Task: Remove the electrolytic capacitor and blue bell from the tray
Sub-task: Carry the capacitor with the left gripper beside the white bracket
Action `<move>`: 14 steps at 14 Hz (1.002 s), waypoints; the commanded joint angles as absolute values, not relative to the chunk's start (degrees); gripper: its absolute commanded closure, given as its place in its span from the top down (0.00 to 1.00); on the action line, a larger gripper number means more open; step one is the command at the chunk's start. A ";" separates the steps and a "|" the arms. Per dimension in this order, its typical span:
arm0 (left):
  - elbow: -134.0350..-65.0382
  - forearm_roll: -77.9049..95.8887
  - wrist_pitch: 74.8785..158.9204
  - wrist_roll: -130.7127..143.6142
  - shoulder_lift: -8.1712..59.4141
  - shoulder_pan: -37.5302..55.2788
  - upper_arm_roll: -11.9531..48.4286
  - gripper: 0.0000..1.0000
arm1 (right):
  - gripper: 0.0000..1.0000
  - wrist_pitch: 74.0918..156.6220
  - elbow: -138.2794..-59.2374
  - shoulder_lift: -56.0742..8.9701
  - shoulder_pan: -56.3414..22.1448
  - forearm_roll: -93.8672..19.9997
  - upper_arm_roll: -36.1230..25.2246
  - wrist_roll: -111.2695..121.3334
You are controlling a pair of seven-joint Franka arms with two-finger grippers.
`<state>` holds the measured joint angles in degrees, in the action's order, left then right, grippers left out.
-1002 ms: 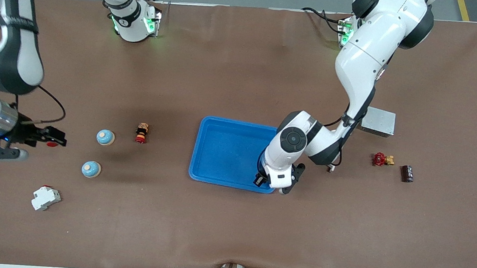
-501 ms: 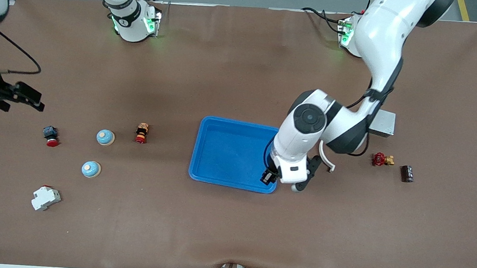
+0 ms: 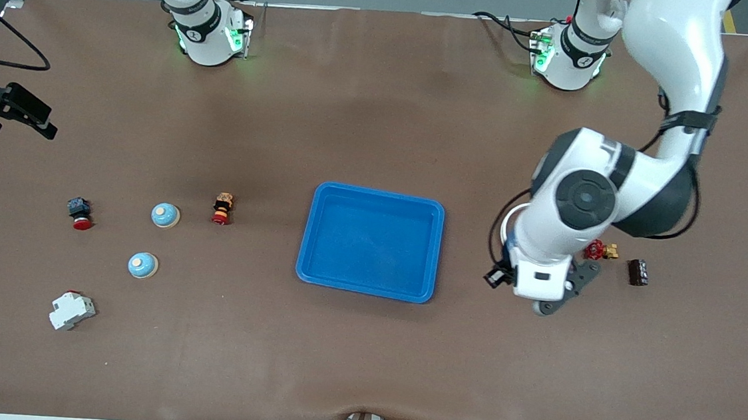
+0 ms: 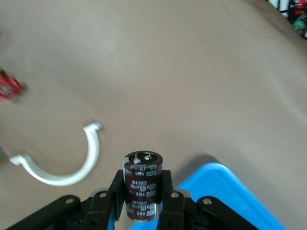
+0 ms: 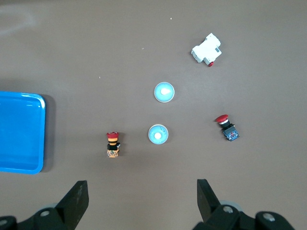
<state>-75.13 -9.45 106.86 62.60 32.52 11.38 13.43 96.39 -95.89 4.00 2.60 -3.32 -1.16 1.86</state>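
Left wrist view: capacitor [image 4: 142, 184], dark brown cylinder, is standing upright, pinched between the fingers [image 4: 166, 191] of the left gripper [image 4: 142, 199].
Left gripper location: it is hanging over bare table between the blue tray [image 3: 370, 240] and the small red valve [image 3: 596, 249], toward the left arm's end of the table; the capacitor itself is hidden under the wrist in the front view.
White clip: a curved white half-ring [image 4: 62, 165] is lying on the table under the left gripper, beside the tray corner [image 4: 225, 187].
Bells: 2 light blue bells are sitting toward the right arm's end of the table, 1 [image 3: 165, 215] farther from the front camera, 1 [image 3: 143, 264] nearer, apart from each other; both are also showing in the right wrist view [image 5: 164, 92] [image 5: 158, 134].
Right gripper: right gripper [image 5: 143, 203] is hanging high with fingers spread wide, gripping nothing, at the edge of the table at the right arm's end.
Tray: lying mid-table, nothing in it.
Near the bells: red-and-yellow push button [image 3: 222, 208] between the bells and the tray; red-capped button [image 3: 79, 212] and white breaker [image 3: 72, 310] farther toward the right arm's end.
Near the valve: dark brown block [image 3: 638, 271] just beside it.
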 commanded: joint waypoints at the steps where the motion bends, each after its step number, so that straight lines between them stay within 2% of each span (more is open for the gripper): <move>1: -79.26 -9.05 105.21 51.11 28.49 6.52 14.41 0.00 | 1.00 95.89 -97.30 6.15 2.90 -2.55 -0.79 0.70; 6: -85.94 -8.97 105.21 30.72 25.49 -1.47 14.50 0.00 | 1.00 96.07 -96.77 6.15 2.90 -2.46 -1.05 1.14; 9: -89.73 -7.65 106.87 19.89 24.70 -6.05 14.50 0.00 | 1.00 92.05 -88.45 3.44 2.90 -0.80 -0.88 0.79; 11: -93.41 -7.65 110.80 16.10 24.70 -7.38 14.50 0.00 | 1.00 89.57 -85.17 2.02 2.90 -0.88 -0.88 0.70; 14: -100.61 -7.82 119.94 14.94 24.26 -7.74 14.41 0.00 | 1.00 89.38 -85.25 2.02 2.81 -1.05 -0.88 -0.78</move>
<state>-94.00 -8.64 114.60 16.15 27.06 -7.37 13.91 90.54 -87.31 3.53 2.60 -1.80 -1.26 1.34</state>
